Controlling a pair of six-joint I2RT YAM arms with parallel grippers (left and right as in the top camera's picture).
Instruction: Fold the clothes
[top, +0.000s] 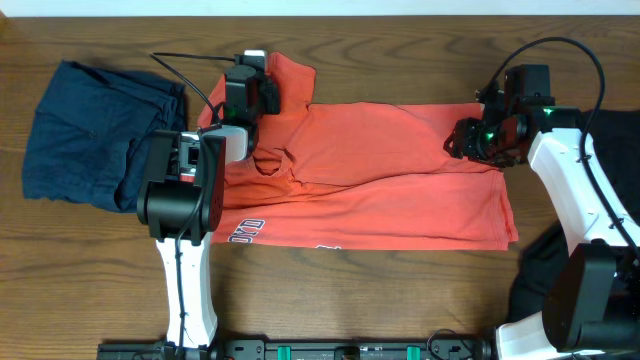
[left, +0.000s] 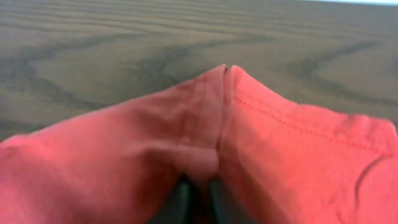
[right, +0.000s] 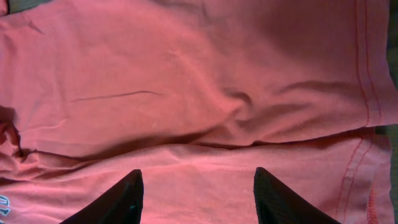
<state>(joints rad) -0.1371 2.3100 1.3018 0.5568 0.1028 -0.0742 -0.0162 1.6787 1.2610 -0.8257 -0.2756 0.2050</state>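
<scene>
A red T-shirt (top: 380, 170) lies spread across the middle of the wooden table, partly folded, with white lettering at its lower left hem. My left gripper (top: 252, 78) is at the shirt's upper left and is shut on a pinch of the red fabric (left: 199, 158); the cloth drapes over its fingers. My right gripper (top: 462, 140) is open above the shirt's right side, near the hem; its two dark fingers (right: 198, 193) hover over the red cloth (right: 199, 93) and hold nothing.
A dark navy garment (top: 90, 135) lies crumpled at the table's left. A black object (top: 540, 265) sits at the right edge by the right arm. The bare wooden table (left: 124, 56) stretches beyond the held fabric.
</scene>
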